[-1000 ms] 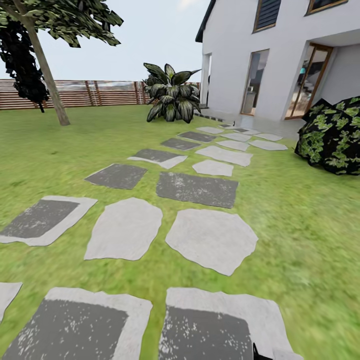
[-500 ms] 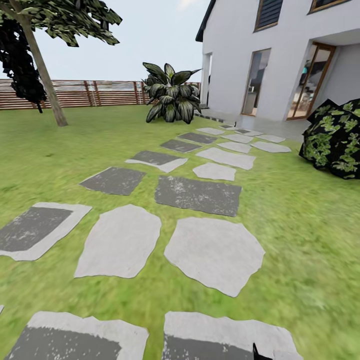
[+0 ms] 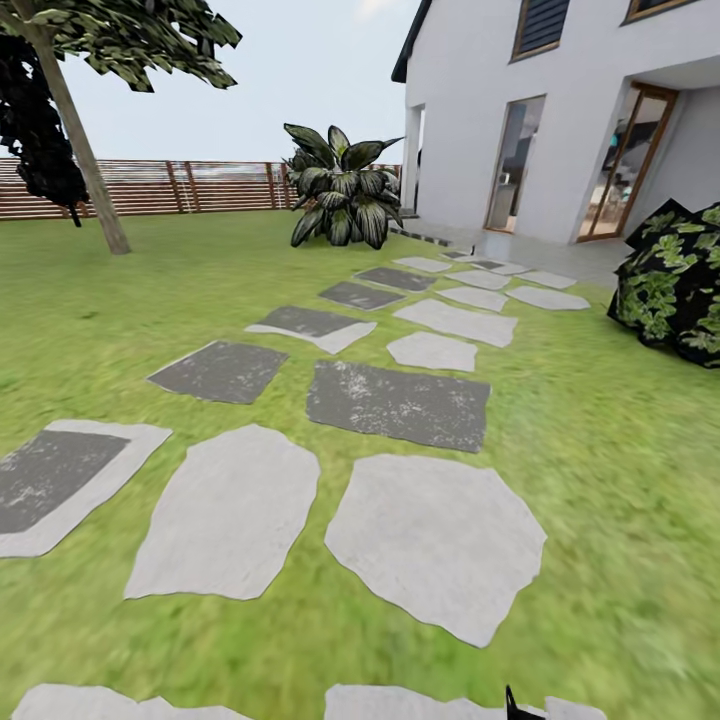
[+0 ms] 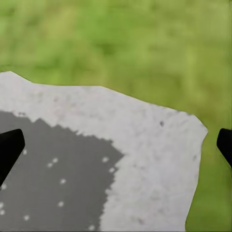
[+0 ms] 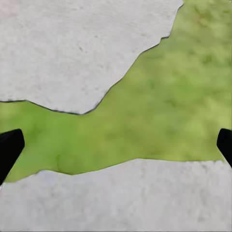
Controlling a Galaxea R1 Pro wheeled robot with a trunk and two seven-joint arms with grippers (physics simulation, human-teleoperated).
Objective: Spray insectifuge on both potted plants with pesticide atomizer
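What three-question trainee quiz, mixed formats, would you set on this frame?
1. True or false: the left gripper is open, with nothing between its fingers.
2. Multiple choice: what lies under the right gripper? A) wooden decking B) paving stones and grass C) a pond
3. Fill in: in the head view, the stone path runs toward the white ____, passing a big striped-leaf plant by the fence.

Key: 1 true; 2 B; 3 house.
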